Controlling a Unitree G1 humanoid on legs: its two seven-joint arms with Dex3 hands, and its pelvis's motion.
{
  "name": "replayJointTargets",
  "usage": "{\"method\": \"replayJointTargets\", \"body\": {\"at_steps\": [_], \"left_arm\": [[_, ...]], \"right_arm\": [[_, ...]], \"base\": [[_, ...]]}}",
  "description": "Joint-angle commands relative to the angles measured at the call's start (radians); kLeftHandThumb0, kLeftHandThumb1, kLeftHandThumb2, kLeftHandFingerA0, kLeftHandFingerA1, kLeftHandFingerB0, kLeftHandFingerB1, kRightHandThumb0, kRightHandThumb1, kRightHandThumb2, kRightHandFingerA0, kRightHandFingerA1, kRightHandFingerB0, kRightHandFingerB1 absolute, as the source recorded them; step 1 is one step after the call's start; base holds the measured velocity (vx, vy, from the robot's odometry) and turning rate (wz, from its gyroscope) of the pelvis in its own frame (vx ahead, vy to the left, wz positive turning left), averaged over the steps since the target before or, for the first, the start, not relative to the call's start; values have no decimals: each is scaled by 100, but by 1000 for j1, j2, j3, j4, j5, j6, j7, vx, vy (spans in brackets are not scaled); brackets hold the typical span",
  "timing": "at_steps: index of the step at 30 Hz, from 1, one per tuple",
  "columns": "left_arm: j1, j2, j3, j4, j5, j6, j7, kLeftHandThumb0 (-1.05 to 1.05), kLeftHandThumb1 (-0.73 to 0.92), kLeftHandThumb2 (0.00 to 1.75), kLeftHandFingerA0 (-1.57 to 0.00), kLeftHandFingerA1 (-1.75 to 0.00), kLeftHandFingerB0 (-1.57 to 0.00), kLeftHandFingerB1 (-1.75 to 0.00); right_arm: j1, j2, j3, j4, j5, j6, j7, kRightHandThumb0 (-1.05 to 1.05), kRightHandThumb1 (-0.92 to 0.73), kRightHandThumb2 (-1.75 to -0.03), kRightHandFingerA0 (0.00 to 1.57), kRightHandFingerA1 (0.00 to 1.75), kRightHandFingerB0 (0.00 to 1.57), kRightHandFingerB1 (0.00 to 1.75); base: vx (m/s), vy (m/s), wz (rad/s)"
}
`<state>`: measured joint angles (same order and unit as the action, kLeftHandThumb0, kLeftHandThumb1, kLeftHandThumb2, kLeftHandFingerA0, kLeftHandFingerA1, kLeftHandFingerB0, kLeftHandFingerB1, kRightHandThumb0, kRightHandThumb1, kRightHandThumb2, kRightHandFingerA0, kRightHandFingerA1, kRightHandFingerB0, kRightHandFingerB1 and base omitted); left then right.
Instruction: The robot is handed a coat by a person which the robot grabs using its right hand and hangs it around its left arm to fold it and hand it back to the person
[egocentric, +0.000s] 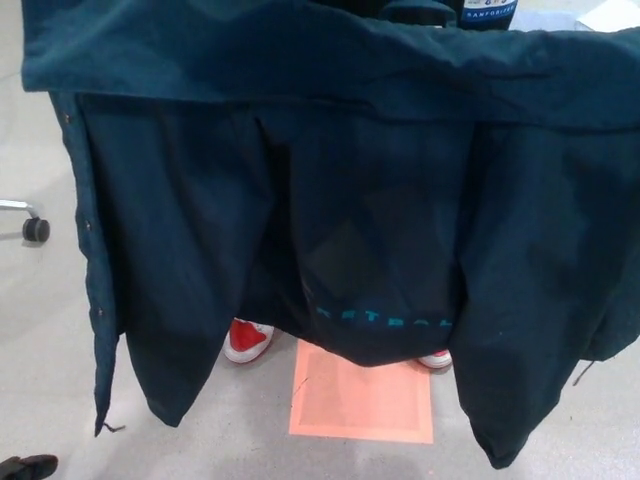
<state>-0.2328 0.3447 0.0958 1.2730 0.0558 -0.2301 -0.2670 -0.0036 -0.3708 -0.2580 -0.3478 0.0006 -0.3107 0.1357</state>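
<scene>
Hand state: left hand (28, 466) is glimpsed as a black tip at the lower left corner, open or closed cannot be told; right hand is not shown | coat (200, 220) is held spread out, clear of the left hand | red shoes (248, 338) and orange square (365, 405) are seen below its hem on the floor (40, 340)

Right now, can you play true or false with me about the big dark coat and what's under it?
The dark teal fabric coat hangs spread across most of the view. True.
Two red shoes with white soles peek out below it. True.
The flat square patch on the grey floor is green. False: it is orange-pink.
The coat lies on the floor. False: it hangs, hem above the floor.
A small black chair wheel stands at the far left. True.
</scene>
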Motion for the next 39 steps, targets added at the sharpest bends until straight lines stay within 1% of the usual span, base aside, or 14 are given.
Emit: {"method": "replayJointTargets", "body": {"at_steps": [1, 9, 13, 22, 23, 30, 31, 32, 33, 34, 36, 37, 38, 39], "left_arm": [[36, 35, 25, 4, -19, -65, -24, -34, 61, 114, 0, -47, 0, -47], [16, 44, 10, 3, 1, -73, -8, -34, 59, 114, 0, -47, 0, -46], [11, 42, 20, 1, -11, -85, -23, -33, 61, 114, 0, -47, 0, -46], [17, 48, 21, -2, -8, -111, -24, -34, 58, 113, 0, -47, 0, -47], [14, 48, 30, -1, -19, -94, -36, -76, 78, 109, -12, -46, 0, -36], [2, 55, 30, -1, -18, -93, -43, -34, 59, 114, 0, -48, 0, -47], [5, 55, 28, -5, -16, -103, -46, -71, 92, 75, -16, -36, -10, -29], [9, 52, 39, -4, -30, -104, -64, -77, 80, 110, -12, -47, -3, -30], [10, 52, 42, -4, -33, -103, -69, -77, 81, 111, -11, -46, -2, -29], [10, 51, 43, -3, -33, -102, -64, -77, 79, 111, -13, -47, 0, -28], [7, 47, 50, 1, -35, -89, -49, -75, 77, 109, -18, -49, 0, -29], [7, 44, 69, 3, -56, -85, -77, -75, 77, 108, -16, -49, 0, -28], [7, 45, 70, 3, -57, -82, -79, -76, 79, 110, -13, -47, 0, -27], [5, 42, 83, 1, -67, -68, -81, -70, 92, 72, -16, -34, -7, -21]], "right_arm": [[-571, -177, -128, -290, 184, 169, -98, -87, -80, -65, 27, 31, 22, 28], [-834, -192, 5, -97, 108, 190, 39, -81, -75, -63, 22, 30, 16, 28], [-970, -235, 144, 68, 58, 326, 213, -92, -69, -107, 8, 22, 7, 14], [-1198, -240, 518, 547, -172, 427, 563, -91, -69, -103, 6, 20, 6, 16], [-1218, -221, 567, 609, -180, 465, 611, -91, -65, -100, 8, 23, 8, 14], [-1236, -186, 669, 703, -181, 483, 675, -85, -56, -92, 6, 35, 7, 21], [-1233, -163, 677, 717, -133, 523, 712, -85, -55, -90, 4, 30, 9, 18], [-1228, -159, 695, 718, -126, 533, 735, -85, -55, -91, 3, 20, 8, 17], [-1226, -160, 706, 722, -129, 519, 739, -79, -51, -92, 0, 24, 7, 22], [-1219, -162, 715, 716, -136, 506, 741, -82, -67, -60, 3, 26, 3, 24], [-1210, -174, 750, 695, -167, 486, 745, -85, -69, -61, 3, 26, 2, 24], [-1204, -183, 772, 681, -178, 472, 760, -81, -54, -97, 0, 21, 1, 18], [-1203, -186, 785, 670, -182, 476, 772, -83, -55, -97, 3, 20, 3, 16], [-1199, -185, 795, 661, -172, 496, 784, -86, -56, -96, 2, 16, 3, 14]], "base": [[0, 0, 0], [0, 0, 0], [0, 0, 0], [0, 0, 0], [0, 0, 0], [0, 0, 0], [0, 0, 0], [0, 0, 0], [0, 0, 0], [0, 0, 0], [0, 0, 0], [0, 0, 0], [0, 0, 0], [0, 0, 0]]}}
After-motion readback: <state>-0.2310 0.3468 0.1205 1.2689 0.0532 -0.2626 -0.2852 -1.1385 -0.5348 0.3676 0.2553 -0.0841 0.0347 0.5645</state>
